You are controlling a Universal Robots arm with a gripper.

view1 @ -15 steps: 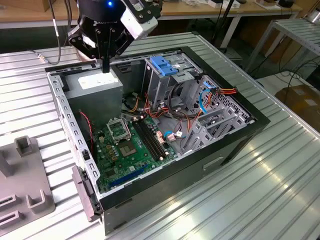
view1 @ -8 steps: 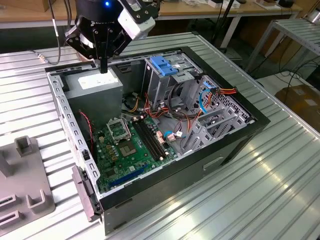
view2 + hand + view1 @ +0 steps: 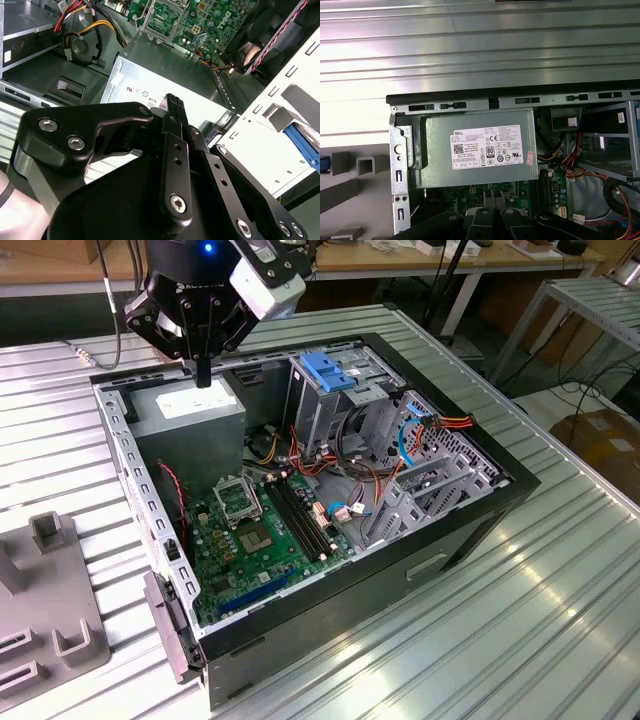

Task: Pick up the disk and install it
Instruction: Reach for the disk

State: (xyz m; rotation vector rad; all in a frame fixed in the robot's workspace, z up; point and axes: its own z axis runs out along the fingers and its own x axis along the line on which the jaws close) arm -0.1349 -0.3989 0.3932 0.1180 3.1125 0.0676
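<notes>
Tool (image 3: 203, 372), exterior view: clenched, fingertips together and nothing between them. It hangs over the power supply (image 3: 190, 410) in the corner of the open computer case (image 3: 470, 530) toward the exterior view's left. The case stands mid-tabletop (image 3: 520, 640). A grey fixture (image 3: 45, 610) lies beside the case at the tabletop's edge on the exterior view's left, partly cut off. The blue bracket (image 3: 325, 370) on the drive cage is not the task's item.

Second wrist view: the fingers (image 3: 172, 107) sit close over the power supply's lid; contact cannot be told. Beyond the pale case wall lies a blue rail, judged to be the disk (image 3: 302, 145), cut off at the frame edge.

First wrist view: a blue sliver shows at the fixture's end; its metal body is hidden.

Judgement: pickup has not begun, and the disk rests outside the case, well apart from the tool. A grasp would call for released jaws, travel off the case to the fixture, and alignment across the carrier rails. The receiving bay cannot be made out.
</notes>
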